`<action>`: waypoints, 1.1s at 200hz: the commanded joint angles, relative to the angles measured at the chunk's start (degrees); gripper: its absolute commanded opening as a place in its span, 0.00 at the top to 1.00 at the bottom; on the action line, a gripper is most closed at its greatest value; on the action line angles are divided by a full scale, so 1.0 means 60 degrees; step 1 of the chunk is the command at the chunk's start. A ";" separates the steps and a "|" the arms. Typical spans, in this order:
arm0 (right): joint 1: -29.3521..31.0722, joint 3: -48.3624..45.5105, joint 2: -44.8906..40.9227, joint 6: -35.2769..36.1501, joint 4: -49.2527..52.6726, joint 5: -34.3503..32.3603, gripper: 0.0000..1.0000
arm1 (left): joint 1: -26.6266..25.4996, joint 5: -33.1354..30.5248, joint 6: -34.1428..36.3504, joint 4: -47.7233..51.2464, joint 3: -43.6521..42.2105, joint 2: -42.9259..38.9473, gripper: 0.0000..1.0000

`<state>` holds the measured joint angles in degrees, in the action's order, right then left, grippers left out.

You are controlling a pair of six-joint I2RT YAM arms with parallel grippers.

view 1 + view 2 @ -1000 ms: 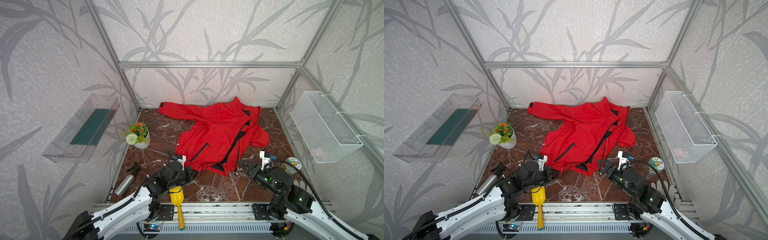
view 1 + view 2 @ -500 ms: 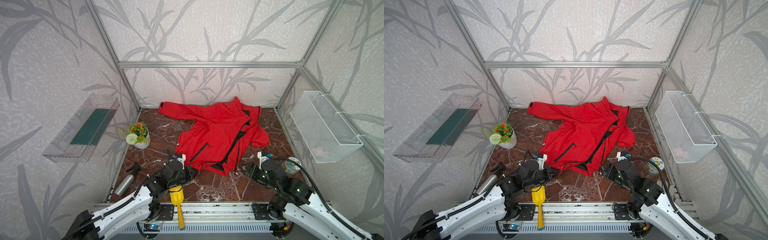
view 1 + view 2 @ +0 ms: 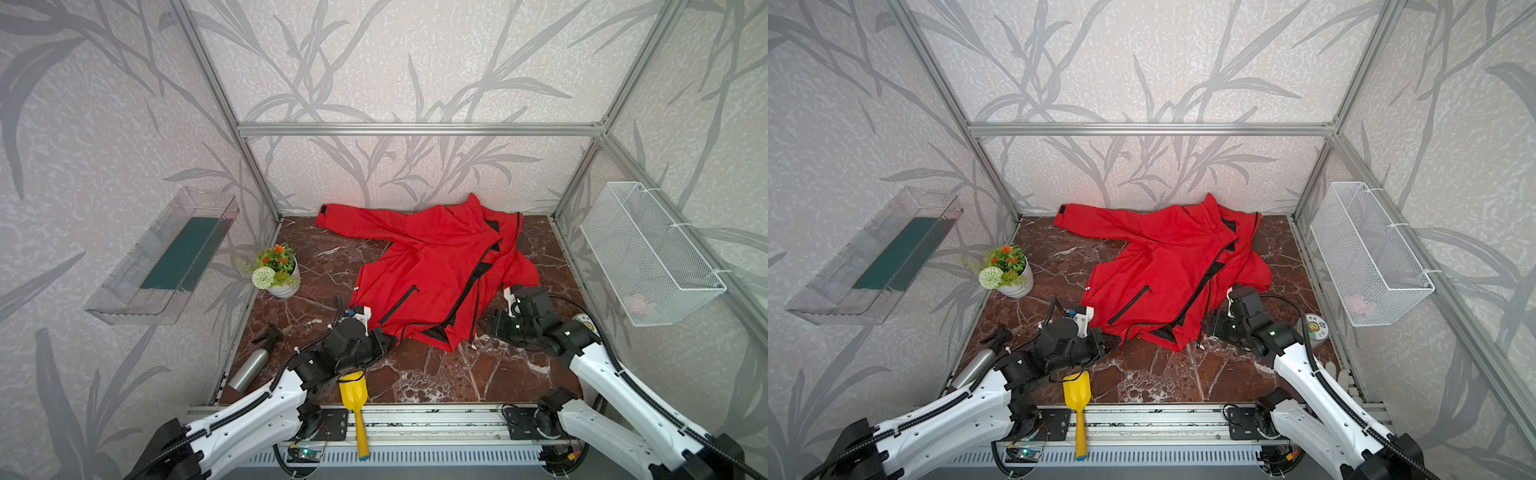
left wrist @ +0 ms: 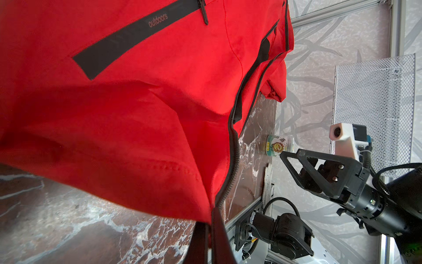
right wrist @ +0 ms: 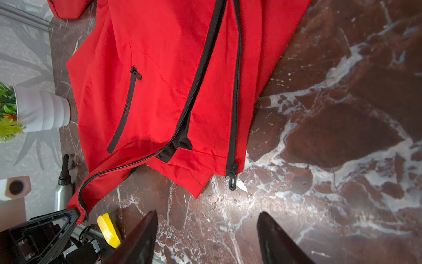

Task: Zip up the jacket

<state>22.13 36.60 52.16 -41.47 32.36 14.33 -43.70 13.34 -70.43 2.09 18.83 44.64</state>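
Observation:
The red jacket (image 3: 432, 266) lies spread on the marble table, its black front zipper undone along its near stretch. My left gripper (image 3: 390, 338) is shut on the hem corner beside one zipper half, holding it off the table; the left wrist view shows the fabric (image 4: 114, 102) running down between the pinched fingers (image 4: 201, 242). The other zipper half ends at the slider and pull tab (image 5: 231, 177) by the hem. My right gripper (image 5: 207, 219) stands open over bare marble just short of that tab, nothing between its fingers. Both top views show it by the hem's right corner (image 3: 1208, 328).
A flower pot (image 3: 278, 274), a metal spray bottle (image 3: 249, 365) and a yellow scoop (image 3: 353, 399) sit at the left and front. A round tin (image 3: 1316, 328) lies beside the right arm. A wire basket (image 3: 648, 257) and a clear tray (image 3: 166, 257) hang on the side walls.
My right wrist has swung a little further back along the jacket's right edge, and its jaws have narrowed slightly. The left gripper holds the hem corner where it was.

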 commanded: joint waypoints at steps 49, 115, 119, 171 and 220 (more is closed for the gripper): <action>-0.2030 -0.0022 0.1793 0.3203 -0.0968 0.2025 0.39 | 0.0165 -0.0154 0.0080 0.0073 0.0395 -0.0123 1.00; -0.2180 0.0595 0.4316 0.3545 -0.2298 0.2544 0.43 | 0.0267 -0.0152 0.0099 0.0201 0.0399 -0.0241 1.00; -0.2181 0.0598 0.4394 0.3589 -0.2424 0.2613 0.44 | 0.0270 -0.0157 0.0097 0.0191 0.0393 -0.0223 1.00; -0.2255 0.0960 0.5048 0.3783 -0.2542 0.2479 0.42 | 0.0372 -0.0160 0.0084 0.0226 0.0335 -0.0292 1.00; -0.2326 0.0915 0.5661 0.3808 -0.3102 0.2929 0.39 | 0.0512 -0.0023 0.0092 0.0330 0.0253 -0.0426 1.00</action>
<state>8.47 41.04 83.79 -19.66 15.73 29.26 -41.21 13.50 -70.41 2.72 19.46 43.27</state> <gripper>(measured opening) 0.614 0.046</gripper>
